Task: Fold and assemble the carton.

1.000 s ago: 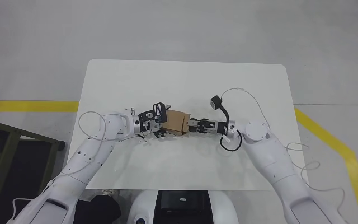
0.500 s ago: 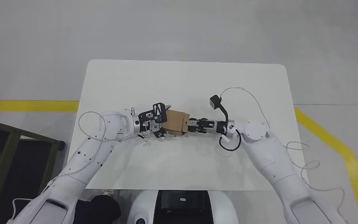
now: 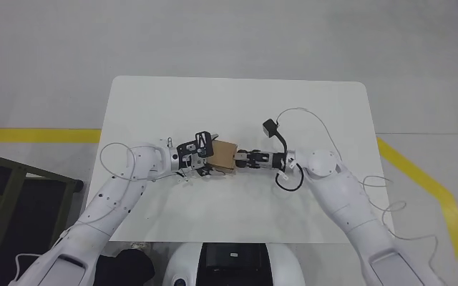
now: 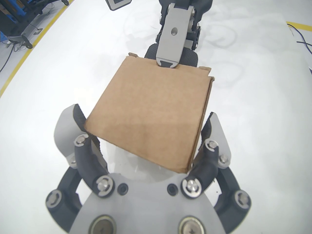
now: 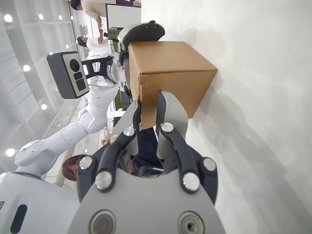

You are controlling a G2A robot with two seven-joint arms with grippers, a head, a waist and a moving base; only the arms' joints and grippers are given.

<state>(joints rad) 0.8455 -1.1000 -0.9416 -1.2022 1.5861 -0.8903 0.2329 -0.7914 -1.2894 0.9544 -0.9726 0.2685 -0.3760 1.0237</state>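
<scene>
The brown carton (image 3: 225, 154) is held up as a closed-looking box above the white table (image 3: 143, 107), between my two grippers. My left gripper (image 3: 207, 154) holds it from the left. In the left wrist view its fingers (image 4: 78, 120) are at opposite side walls of the carton (image 4: 151, 118), with the left gripper (image 4: 143, 125) wide open. My right gripper (image 3: 240, 159) meets the carton from the right. In the right wrist view the right gripper (image 5: 148, 105) is nearly shut, with its fingertips against the carton's end. The left wrist view shows the right gripper (image 4: 167, 62) at the carton's far edge.
A white cable (image 3: 315, 118) loops over the table behind the right arm. Bare table lies below the carton. A yellow floor line (image 3: 43, 134) runs past the table's left side.
My right arm has pushed a little to the left, toward the carton. The carton and the left gripper have stayed in place.
</scene>
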